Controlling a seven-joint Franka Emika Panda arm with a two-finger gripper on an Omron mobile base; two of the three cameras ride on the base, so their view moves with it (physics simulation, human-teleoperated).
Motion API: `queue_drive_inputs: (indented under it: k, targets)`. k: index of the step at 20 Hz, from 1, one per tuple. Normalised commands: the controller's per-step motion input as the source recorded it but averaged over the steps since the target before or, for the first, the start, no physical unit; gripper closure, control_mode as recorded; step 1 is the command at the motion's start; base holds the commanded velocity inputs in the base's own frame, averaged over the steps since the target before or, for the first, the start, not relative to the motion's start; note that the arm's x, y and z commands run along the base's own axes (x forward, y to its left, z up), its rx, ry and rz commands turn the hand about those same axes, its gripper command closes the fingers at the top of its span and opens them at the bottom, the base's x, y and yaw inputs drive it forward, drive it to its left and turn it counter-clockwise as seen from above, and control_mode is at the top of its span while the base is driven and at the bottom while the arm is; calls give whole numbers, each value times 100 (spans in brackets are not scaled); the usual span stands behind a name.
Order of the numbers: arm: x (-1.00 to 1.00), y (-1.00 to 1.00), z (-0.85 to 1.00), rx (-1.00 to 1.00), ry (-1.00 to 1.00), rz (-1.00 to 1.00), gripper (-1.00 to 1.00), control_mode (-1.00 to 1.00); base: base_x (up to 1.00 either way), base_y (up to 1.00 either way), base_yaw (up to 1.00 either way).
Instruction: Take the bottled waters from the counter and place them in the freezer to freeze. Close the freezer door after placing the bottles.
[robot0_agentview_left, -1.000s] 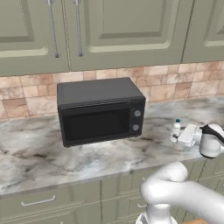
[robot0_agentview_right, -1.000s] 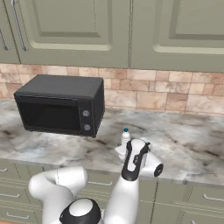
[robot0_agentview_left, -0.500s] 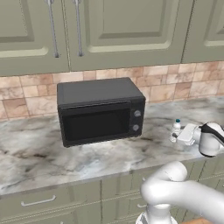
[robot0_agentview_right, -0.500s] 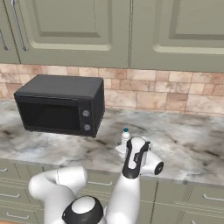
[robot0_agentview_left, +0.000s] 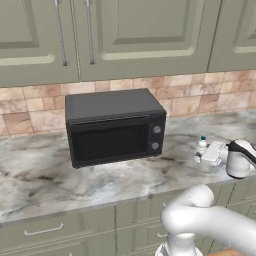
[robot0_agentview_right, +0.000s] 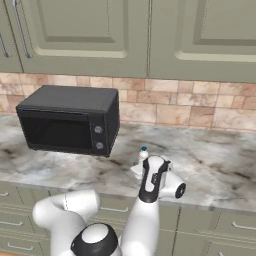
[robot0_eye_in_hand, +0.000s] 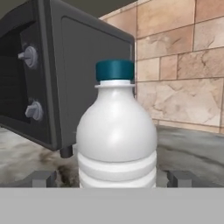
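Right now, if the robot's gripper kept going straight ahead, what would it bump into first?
Most likely the whitish bottle, standing upright straight ahead between the open gripper fingertips. The microwave sits further back, off to one side.

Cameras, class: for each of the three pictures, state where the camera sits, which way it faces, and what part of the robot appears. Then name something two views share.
Left base view: behind the arm to its left, facing the counter and microwave; white arm at lower right.
Right base view: behind the arm to its right, facing the same counter; arm rises from lower left.
Hand view: on the hand, looking level along the open claw at the whitish bottle; dark fingertips at the bottom.
Shared: both base views show the microwave and bottle.
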Motion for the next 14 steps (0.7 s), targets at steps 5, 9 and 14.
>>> queue_drive_inputs:
  k: [5,9,14]
  targets:
    - [0,7,0,0,0,0,100,-100,0,0,0]
    - [0,0,0,0,0,0,100,-100,0,0,0]
    - [0,0,0,0,0,0,100,-100,0,0,0]
